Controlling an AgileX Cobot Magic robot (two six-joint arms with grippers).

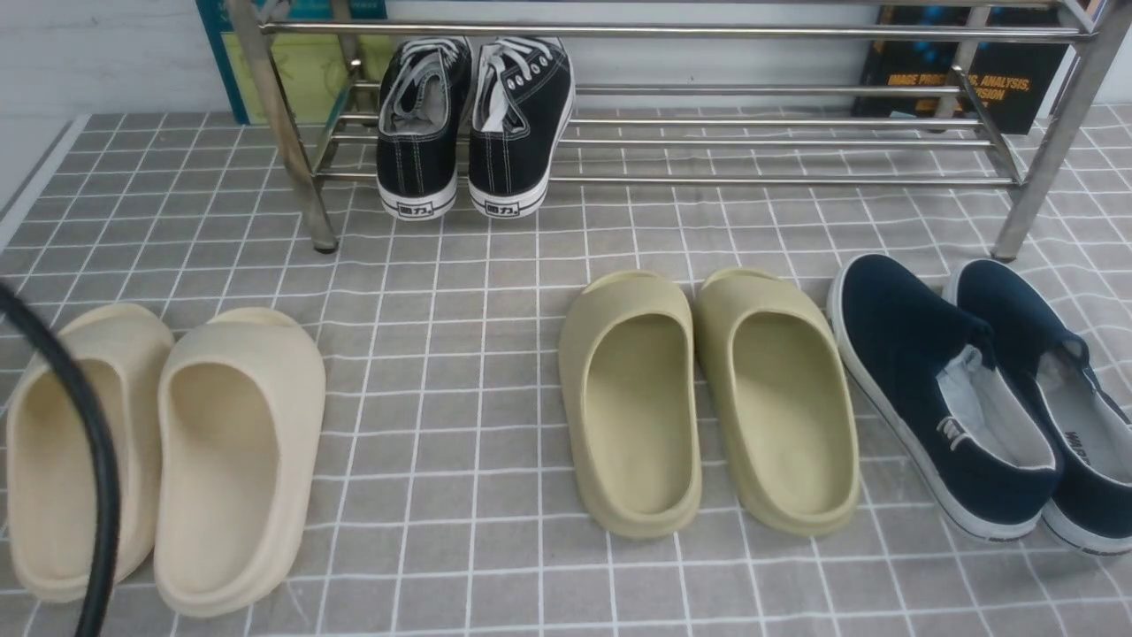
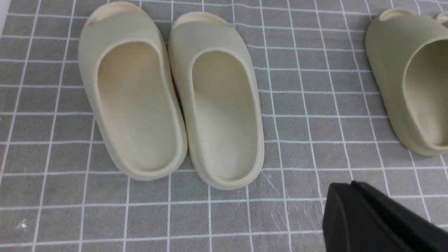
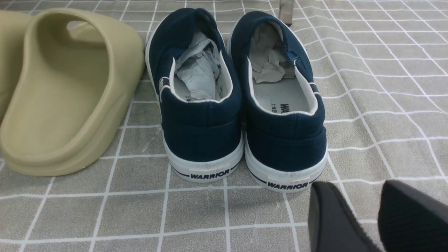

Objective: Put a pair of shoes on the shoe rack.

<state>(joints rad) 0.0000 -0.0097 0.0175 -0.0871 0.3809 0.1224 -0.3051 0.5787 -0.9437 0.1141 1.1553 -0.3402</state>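
Observation:
The pair of shoes, two black canvas sneakers [image 1: 473,133] with white laces and white soles, stands side by side on the lower bars of the shoe rack [image 1: 707,31], near its left end, heels toward me. The rack is shiny silver tubing across the back of the grey grid mat. Neither gripper shows in the front view. In the left wrist view my left gripper [image 2: 344,187] is shut with nothing in it, hovering over the mat near cream slides. In the right wrist view my right gripper [image 3: 357,192] is open and empty, just behind the heels of navy slip-ons.
On the mat in front of the rack lie cream slides [image 1: 168,442] at the left, olive slides [image 1: 707,398] in the middle and navy slip-ons [image 1: 982,398] at the right. A black cable [image 1: 88,442] crosses the near left. Books [image 1: 964,80] lean behind the rack.

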